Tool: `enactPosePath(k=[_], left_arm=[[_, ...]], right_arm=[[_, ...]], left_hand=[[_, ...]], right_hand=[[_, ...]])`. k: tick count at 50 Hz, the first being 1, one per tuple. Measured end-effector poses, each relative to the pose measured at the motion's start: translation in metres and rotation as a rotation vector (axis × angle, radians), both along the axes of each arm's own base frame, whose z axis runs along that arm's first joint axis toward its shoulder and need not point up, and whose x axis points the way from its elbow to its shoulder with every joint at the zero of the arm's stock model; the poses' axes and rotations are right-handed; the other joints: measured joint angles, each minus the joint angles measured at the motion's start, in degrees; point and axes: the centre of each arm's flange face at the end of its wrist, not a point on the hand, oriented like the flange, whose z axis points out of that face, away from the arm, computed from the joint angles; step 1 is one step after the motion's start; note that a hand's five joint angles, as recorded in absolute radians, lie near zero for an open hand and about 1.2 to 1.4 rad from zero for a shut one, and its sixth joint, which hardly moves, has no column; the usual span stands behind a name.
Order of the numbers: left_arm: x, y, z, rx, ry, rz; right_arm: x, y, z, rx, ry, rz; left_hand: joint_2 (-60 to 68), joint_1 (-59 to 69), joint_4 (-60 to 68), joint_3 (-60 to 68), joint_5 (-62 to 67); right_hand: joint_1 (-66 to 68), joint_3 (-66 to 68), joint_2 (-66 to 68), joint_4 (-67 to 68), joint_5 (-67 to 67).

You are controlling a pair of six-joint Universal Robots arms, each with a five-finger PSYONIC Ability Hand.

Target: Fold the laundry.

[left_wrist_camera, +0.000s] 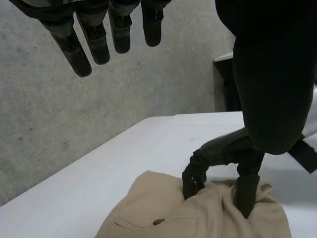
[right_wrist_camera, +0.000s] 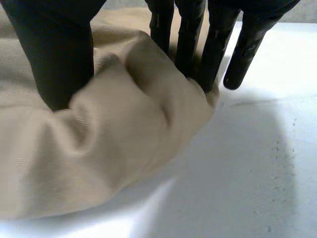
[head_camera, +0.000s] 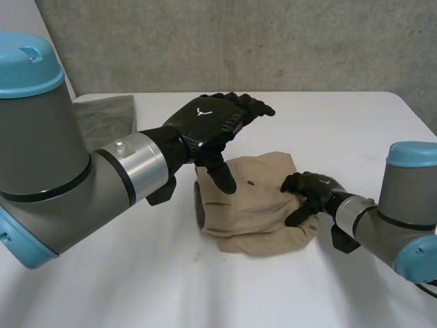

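A folded tan garment [head_camera: 252,212] is seen on the white table [head_camera: 355,123], just right of the head view's centre. Its right edge is bunched and pinched between the thumb and fingers [right_wrist_camera: 188,39] of the right hand [head_camera: 311,190]. The left hand [head_camera: 212,123] is held above the garment's left part, fingers [left_wrist_camera: 94,39] released and holding nothing. A grey cloth [head_camera: 106,119] is laid at upper left.

The tan garment [head_camera: 256,215] is laid as a compact, multi-layered bundle near the middle of the white bench [head_camera: 355,130]. A small dark button [head_camera: 251,183] beside a stitched seam is exposed on its upper face. The edge on the right side is bunched into a raised, wrinkled ridge. A grey cloth [head_camera: 106,119] is laid flat at the far left corner, well apart.
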Motion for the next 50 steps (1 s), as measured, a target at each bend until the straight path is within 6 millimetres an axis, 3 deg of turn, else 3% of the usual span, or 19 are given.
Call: enactPosePath(k=[10,26,33,34,35,38,43,50], left_arm=[[0.0,0.0,0.001,-0.001,0.001,0.0],[-0.001,0.001,-0.002,0.006,-0.003,-0.003],[-0.001,0.001,-0.005,0.012,-0.008,-0.004],[-0.001,0.001,-0.006,0.015,-0.009,-0.003],[-0.001,0.001,-0.006,0.015,-0.01,-0.003],[-0.001,0.0,-0.007,0.017,-0.011,-0.002],[-0.001,0.0,-0.007,0.017,-0.011,-0.001],[0.0,0.0,-0.007,0.018,-0.011,-0.001]], right_arm=[[-0.006,0.022,0.026,-0.018,-0.015,0.013],[-0.01,0.04,0.004,-0.001,0.054,0.052],[-0.007,0.032,-0.001,-0.045,0.071,0.063],[-0.005,0.027,-0.003,-0.061,0.072,0.064],[-0.005,0.026,-0.004,-0.064,0.071,0.064],[-0.003,0.019,-0.005,-0.079,0.071,0.059],[0.001,0.001,-0.001,-0.135,0.069,0.036],[0.007,-0.031,0.005,-0.221,0.075,0.02]], left_hand=[[0.0,0.14,0.0,0.0,0.0],[0.0,0.15,0.0,0.0,0.0],[0.0,0.14,0.0,0.0,0.0],[0.0,0.14,0.0,0.0,0.0],[0.0,0.14,0.0,0.0,0.0],[0.0,0.14,0.0,0.0,0.0],[0.0,0.14,0.0,0.0,0.0],[0.0,0.14,0.0,0.0,0.0]], right_hand=[[-6.83,-10.28,-8.53,-5.0,-7.94],[-10.6,-14.23,-13.99,-8.37,-11.08],[0.54,2.08,2.3,6.66,3.03],[8.61,12.69,13.34,17.36,13.62],[8.61,12.69,13.34,17.36,13.62],[22.04,28.64,33.12,35.47,32.52],[29.2,35.04,38.75,44.79,34.76],[31.36,35.32,39.04,45.25,34.78]])
